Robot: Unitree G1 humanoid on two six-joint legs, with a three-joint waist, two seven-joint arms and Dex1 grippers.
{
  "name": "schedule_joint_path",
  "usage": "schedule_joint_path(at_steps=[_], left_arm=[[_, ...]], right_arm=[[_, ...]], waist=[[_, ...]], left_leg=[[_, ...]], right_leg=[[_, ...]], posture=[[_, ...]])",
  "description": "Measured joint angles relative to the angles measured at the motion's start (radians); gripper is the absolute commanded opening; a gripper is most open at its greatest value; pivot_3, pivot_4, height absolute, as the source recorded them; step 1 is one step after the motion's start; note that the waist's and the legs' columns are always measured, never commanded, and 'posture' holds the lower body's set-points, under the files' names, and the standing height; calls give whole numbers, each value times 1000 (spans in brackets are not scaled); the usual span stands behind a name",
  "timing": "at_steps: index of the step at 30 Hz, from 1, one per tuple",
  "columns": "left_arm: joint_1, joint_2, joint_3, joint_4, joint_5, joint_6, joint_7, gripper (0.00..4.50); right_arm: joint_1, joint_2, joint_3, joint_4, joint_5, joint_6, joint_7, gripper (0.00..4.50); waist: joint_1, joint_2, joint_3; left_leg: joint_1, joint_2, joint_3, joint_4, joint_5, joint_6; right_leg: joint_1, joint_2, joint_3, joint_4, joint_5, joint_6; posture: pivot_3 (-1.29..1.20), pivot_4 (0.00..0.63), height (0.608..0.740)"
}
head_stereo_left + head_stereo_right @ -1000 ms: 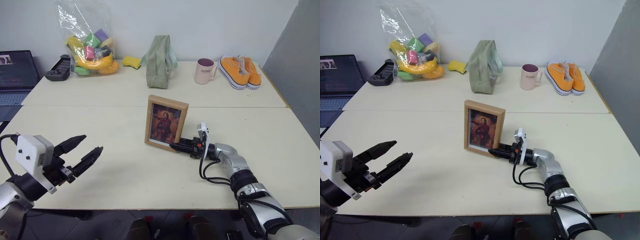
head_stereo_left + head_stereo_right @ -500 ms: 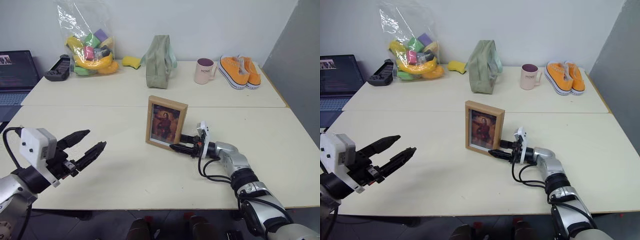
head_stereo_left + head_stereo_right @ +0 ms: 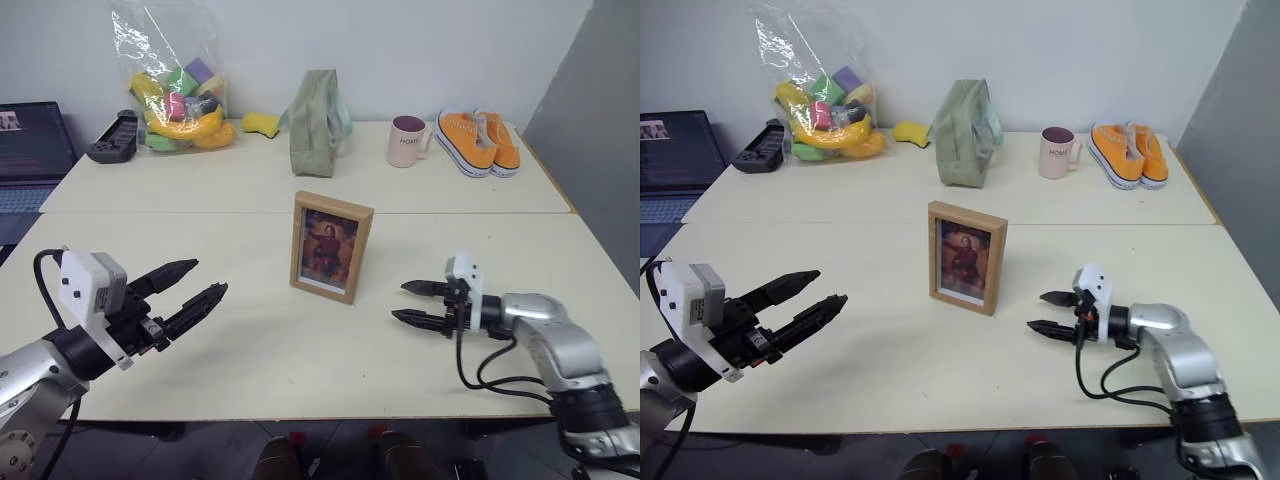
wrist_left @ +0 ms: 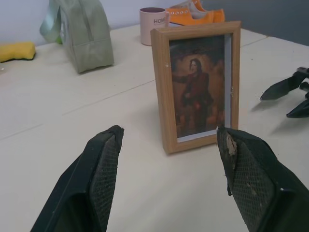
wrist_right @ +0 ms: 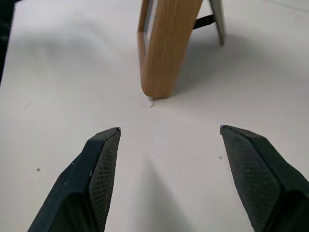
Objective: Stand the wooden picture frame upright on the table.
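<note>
Wooden picture frame stands upright mid-bench on its fold-out stand, long axis vertical, touched by neither of our tools. Our right tool, fingers spread and empty, sits near its right; our left tool, also spread, is farther off. We judge it done.

Wooden picture frame stands upright on the table — right claw apart, spread.

The wooden picture frame is cut off above by the right wrist view's edge, its portrait unseen.
</note>
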Motion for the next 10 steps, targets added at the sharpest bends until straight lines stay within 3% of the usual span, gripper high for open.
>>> schedule_joint_path(at_steps=[10], left_arm=[[-78, 28, -60, 64, 0, -2, -73, 3315]], right_arm=[[59, -40, -172, -277, 116, 178, -212, 3476]], waist=[[1, -1, 0]], left_leg=[[-1, 0, 0, 0, 0, 0]], right_leg=[[0, 0, 1, -1, 0, 0]], posture=[[0, 150, 740]])
